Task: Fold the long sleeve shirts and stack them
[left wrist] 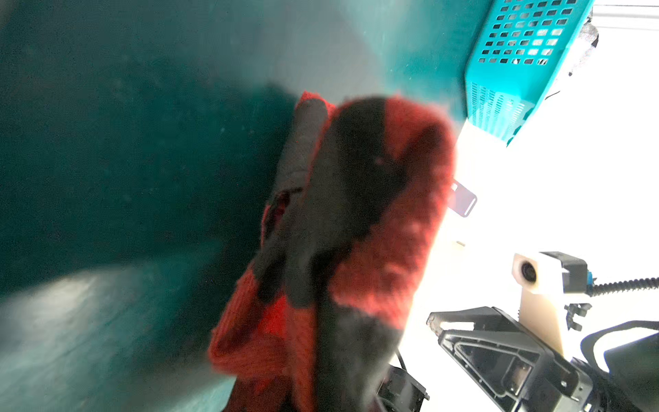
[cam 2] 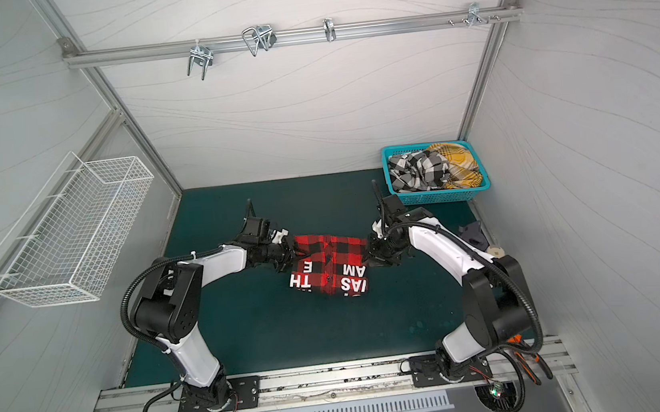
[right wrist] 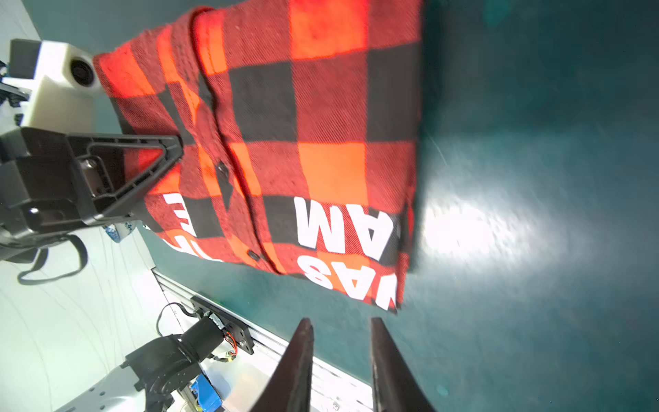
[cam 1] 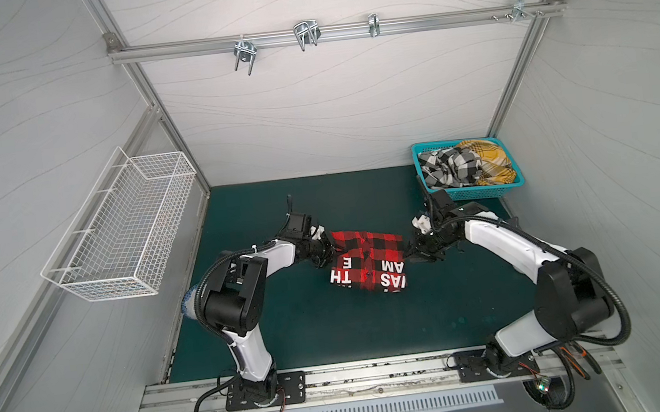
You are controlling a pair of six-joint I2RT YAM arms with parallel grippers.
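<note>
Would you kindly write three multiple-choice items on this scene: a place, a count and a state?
1. Where does the teal basket stand? A. on the left wall B. between the arms C. at the far right corner of the table
2. How many shirts lie in it? A. two B. none C. four
3. How is the left hand? A. open B. shut on the basket C. shut on the red shirt
Answers: C, it sits by the back wall on the right; A, one black-and-white shirt and one yellow shirt; C, its jaws pinch the shirt's edge.
</note>
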